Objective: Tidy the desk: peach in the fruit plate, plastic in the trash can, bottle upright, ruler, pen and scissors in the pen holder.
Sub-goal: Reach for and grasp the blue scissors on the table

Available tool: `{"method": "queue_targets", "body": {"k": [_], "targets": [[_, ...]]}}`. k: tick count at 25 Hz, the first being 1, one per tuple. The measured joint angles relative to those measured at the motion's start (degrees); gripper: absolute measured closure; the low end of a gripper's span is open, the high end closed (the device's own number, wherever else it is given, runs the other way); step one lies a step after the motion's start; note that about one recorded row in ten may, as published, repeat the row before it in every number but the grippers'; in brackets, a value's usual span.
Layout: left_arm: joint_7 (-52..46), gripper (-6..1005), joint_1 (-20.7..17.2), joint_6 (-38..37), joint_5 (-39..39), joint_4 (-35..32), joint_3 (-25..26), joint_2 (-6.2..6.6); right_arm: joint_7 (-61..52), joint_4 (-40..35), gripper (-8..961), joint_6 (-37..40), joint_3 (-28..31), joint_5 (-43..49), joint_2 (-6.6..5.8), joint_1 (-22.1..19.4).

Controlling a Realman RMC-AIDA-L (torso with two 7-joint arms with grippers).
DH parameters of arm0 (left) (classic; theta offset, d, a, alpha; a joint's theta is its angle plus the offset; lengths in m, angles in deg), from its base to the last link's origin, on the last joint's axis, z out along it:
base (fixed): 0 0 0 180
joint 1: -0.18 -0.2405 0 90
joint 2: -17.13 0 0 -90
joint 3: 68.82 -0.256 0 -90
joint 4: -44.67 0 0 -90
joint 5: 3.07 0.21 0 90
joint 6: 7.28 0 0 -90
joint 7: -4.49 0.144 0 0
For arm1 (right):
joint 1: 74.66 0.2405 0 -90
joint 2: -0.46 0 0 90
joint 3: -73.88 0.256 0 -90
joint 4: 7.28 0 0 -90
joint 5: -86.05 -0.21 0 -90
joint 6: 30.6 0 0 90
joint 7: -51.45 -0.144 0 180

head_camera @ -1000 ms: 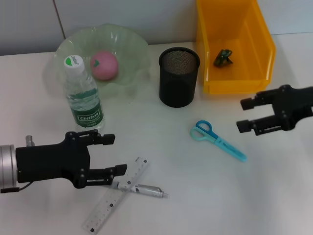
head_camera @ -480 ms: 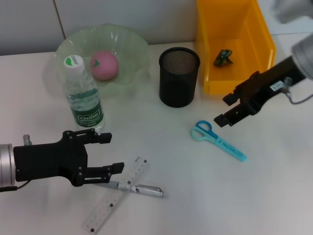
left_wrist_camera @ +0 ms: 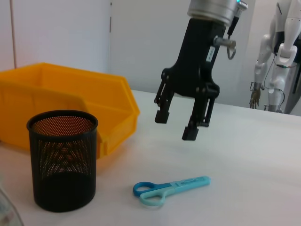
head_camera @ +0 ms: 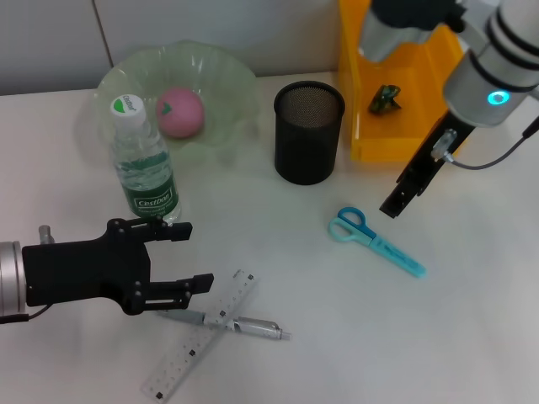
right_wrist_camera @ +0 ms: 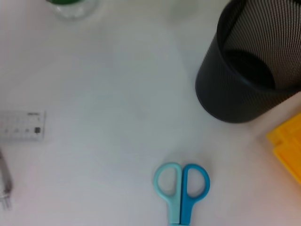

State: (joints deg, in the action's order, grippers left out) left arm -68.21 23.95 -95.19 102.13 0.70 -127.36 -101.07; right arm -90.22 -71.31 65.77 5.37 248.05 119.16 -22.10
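Hanging above the white surface (head_camera: pixel 472 337), the right pincer (left_wrist_camera: pixel 178 120) points down with its jaws spread and nothing between them, over and just beyond the blue scissors (head_camera: pixel 375 241), which lie flat in front of the black mesh pen holder (head_camera: pixel 308 132) and the yellow bin (head_camera: pixel 404 80); the left pincer (head_camera: pixel 185 257) is released too, low beside the ruler (head_camera: pixel 202 332) and pen (head_camera: pixel 240 323), which cross each other. Upright near the peach (head_camera: pixel 180 112) in its green plate (head_camera: pixel 227 80) stands the bottle (head_camera: pixel 143 164).

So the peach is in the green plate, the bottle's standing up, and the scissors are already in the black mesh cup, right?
Not the scissors: the head view shows them lying on the desk beside the black mesh cup, below the right claw. The peach is in the green plate and the bottle stands upright.
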Motion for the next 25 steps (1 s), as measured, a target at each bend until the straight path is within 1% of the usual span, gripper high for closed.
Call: {"method": "queue_targets", "body": {"k": [5, 9, 18, 25], "targets": [[0.0, 202, 0.0, 0.0, 0.0, 0.0, 0.3, -0.01, -3.2, 5.6, 199, -1.7, -0.9, 0.7, 0.18, 1.8], [0.0, 202, 0.1, 0.1, 0.0, -0.3, 0.5, -0.01, -3.8, 9.8, 199, -3.8, -1.0, 0.7, 0.22, 2.5], [0.0, 202, 0.3, 0.1, 0.0, -0.6, 1.1, -0.02, -4.6, 16.4, 200, -8.5, -1.1, 0.3, 0.51, 4.0], [0.0, 202, 0.4, 0.1, -0.1, -0.6, 1.1, -0.01, -4.9, 21.6, 200, -11.6, -1.3, -0.5, 0.67, 6.1]]}}
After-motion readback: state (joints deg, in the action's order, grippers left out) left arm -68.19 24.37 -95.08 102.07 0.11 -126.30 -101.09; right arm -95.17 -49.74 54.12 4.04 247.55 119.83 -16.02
